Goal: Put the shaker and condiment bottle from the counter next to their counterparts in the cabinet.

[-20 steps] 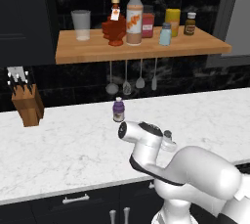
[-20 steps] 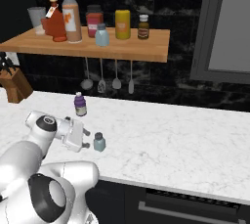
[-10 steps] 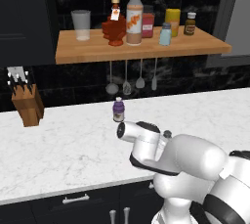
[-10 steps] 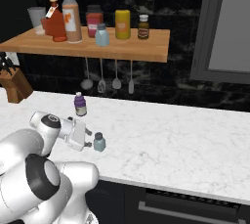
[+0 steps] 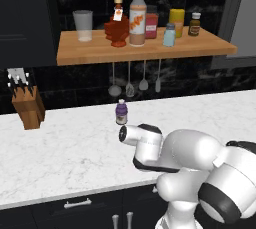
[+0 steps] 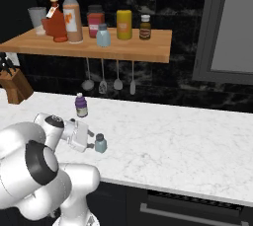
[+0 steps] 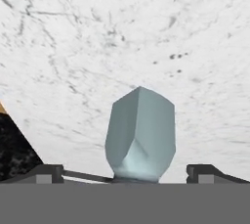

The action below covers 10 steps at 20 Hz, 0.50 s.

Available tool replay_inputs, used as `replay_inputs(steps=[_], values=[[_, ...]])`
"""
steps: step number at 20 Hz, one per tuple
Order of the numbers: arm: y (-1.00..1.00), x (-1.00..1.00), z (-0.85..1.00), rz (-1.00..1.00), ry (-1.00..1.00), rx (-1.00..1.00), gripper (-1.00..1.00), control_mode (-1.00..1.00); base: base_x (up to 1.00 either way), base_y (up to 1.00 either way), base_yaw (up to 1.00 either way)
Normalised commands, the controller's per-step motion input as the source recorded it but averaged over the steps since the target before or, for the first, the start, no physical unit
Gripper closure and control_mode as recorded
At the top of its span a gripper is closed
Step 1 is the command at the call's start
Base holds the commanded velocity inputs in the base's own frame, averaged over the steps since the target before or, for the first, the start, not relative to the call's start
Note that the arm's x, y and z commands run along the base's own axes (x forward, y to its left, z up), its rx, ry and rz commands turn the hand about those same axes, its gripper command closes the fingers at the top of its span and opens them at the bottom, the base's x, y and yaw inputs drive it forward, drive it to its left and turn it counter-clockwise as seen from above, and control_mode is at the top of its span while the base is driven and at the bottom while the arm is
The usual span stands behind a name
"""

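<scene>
Pale blue and translucent, the shaker (image 6: 101, 143) stands upright on the counter (image 6: 188, 146), topped with a grey-silver cap and much shorter than the bottles nearby. In the hand view its faceted body (image 7: 140, 134) shows between the two dark fingertips (image 7: 46, 173), with bare marble on either side, so the jaws are spread wide and not closed on it. In the right base view the gripper (image 6: 90, 141) sits low over the marble, just beside the shaker.

Up on the cabinet (image 5: 145, 49) shelf, the condiment bottle (image 5: 117, 26) stands touching or just beside the tall clear bottle with orange label (image 5: 137, 17): squat, red-brown, bulbous, with a narrow neck, a tan cap and a small white tag. A second pale blue shaker (image 5: 169, 35) stands further right on the same board. A small purple bottle (image 5: 121, 112) stands on the counter behind the arm, and a knife block (image 5: 27, 104) sits at the far left.
</scene>
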Motion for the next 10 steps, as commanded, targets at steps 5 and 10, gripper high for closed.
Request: replay_inputs(steps=[5, 10], values=[[0.0, 0.08, -0.09, 0.0, 0.0, 0.0, -1.0, -1.0, 0.0, 0.0, 0.0], [0.0, 0.05, -0.09, 0.0, 0.0, 0.0, -1.0, -1.0, 0.0, 0.0, 0.0]])
